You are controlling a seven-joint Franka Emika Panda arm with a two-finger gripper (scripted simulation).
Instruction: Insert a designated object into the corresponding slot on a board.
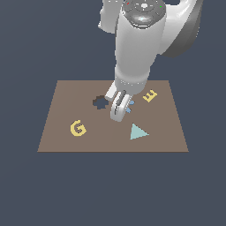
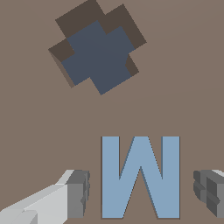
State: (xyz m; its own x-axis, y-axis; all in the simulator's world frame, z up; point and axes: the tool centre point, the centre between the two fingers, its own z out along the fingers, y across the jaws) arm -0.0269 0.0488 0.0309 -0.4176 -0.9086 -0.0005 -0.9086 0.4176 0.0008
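The blue M-shaped block (image 2: 141, 177) lies flat on the brown board (image 2: 183, 87), between my open gripper's (image 2: 142, 192) two fingers. Each finger stands a small gap away from the block's sides and does not touch it. In the exterior view the gripper (image 1: 120, 113) is low over the middle of the board (image 1: 57, 132), and only small bits of the blue block (image 1: 130, 105) show beside it. No separate M-shaped dark slot shows in either view; I cannot tell whether the block sits in it.
A dark cross-shaped recess (image 1: 100, 102) lies just to the exterior view's left of the gripper and also shows in the wrist view (image 2: 98, 57). On the board sit a yellow G (image 1: 77, 128), a yellow E (image 1: 150, 96) and a teal triangle (image 1: 138, 132).
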